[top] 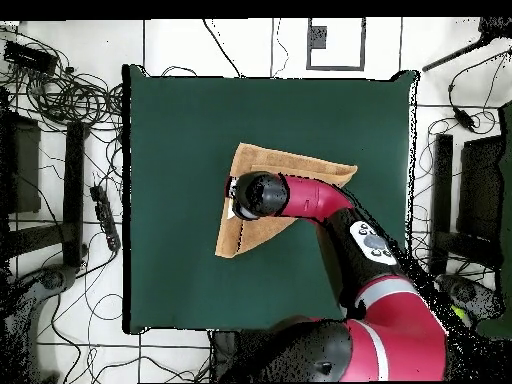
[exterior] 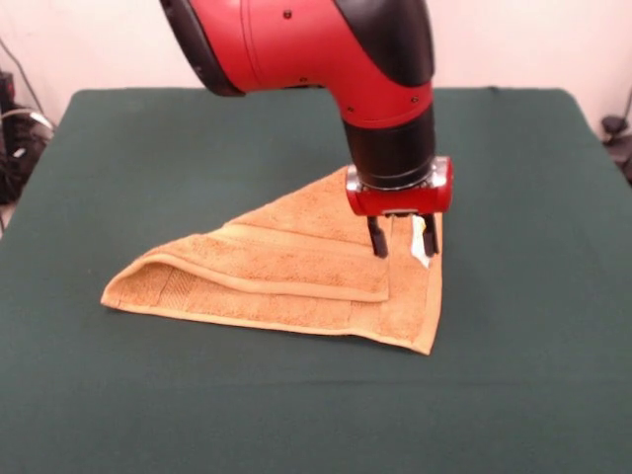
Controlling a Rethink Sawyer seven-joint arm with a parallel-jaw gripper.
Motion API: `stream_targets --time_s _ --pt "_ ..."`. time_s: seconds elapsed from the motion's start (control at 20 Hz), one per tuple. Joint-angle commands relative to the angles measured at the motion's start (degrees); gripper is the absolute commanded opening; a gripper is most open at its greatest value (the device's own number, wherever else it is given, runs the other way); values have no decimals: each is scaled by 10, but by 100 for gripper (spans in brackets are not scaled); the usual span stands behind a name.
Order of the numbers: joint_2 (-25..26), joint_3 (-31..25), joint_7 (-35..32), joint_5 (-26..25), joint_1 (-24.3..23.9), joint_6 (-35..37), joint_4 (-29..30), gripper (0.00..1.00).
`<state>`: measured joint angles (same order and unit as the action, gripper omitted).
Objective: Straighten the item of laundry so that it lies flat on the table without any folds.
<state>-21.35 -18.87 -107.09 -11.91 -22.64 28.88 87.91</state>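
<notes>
Lying folded into a triangle near the middle of the green table (exterior: pixel 89 395), the orange towel (exterior: pixel 286 276) stretches longways from its rounded left tip to its right edge, where the gripper (exterior: pixel 403 243) stands, fingers apart, straddling the white label (exterior: pixel 419 249).

We record two cameras. The front one sits across the tabletop (exterior: pixel 118 395), facing the robot, fairly near. The overhead one looks straight down from high above, robot base at bottom. Both share much of the tabletop (top: pixel 180 120).
</notes>
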Motion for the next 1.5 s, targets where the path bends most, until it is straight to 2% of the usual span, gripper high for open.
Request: stream_targets --time_s 0.05,0.45,0.75,1.3,1.5 --pt "56 -11 -13 -21 39 6 -5 100" --pt "41 9 32 -37 41 78 -20 100" --pt "24 22 58 -71 39 91 -29 100" --pt "-10 12 110 -121 26 188 -47 100" --pt "-7 5 103 -142 20 168 -42 100"
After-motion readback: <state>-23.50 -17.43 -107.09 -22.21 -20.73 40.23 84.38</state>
